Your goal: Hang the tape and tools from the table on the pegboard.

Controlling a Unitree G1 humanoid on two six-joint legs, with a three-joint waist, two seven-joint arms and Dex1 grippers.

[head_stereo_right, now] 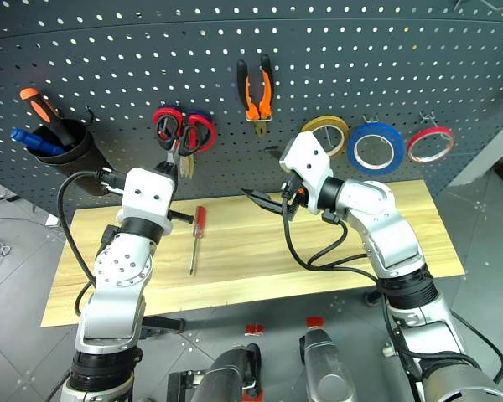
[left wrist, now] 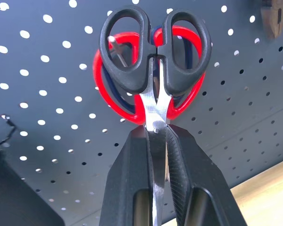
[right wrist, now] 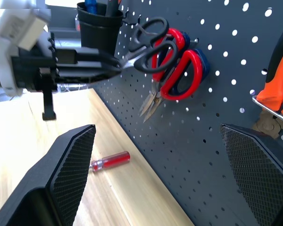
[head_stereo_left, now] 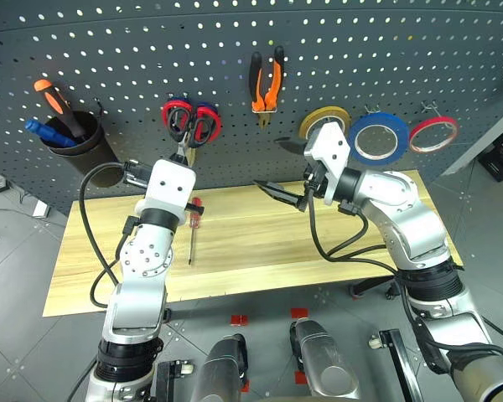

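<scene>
My left gripper (left wrist: 155,132) is shut on the silver blades of the small black-handled scissors (left wrist: 153,52). It holds them handles-up against the pegboard (head_stereo_left: 360,50), right in front of the larger red-handled scissors (head_stereo_left: 203,126). A metal hook shows through one black handle loop. My right gripper (head_stereo_left: 277,167) hangs open and empty above the middle of the table (head_stereo_left: 260,243), pointing toward the left arm. The orange-and-black pliers (head_stereo_left: 266,84) and the blue tape (head_stereo_left: 378,137) hang on the pegboard. The red-handled screwdriver (head_stereo_left: 193,226) lies on the table beside my left arm.
A black cup (head_stereo_left: 75,138) with an orange-and-black screwdriver and a blue item hangs at the board's left. A yellow roll (head_stereo_left: 323,121) and a thin red roll (head_stereo_left: 433,132) flank the blue tape. The table's right half has free room.
</scene>
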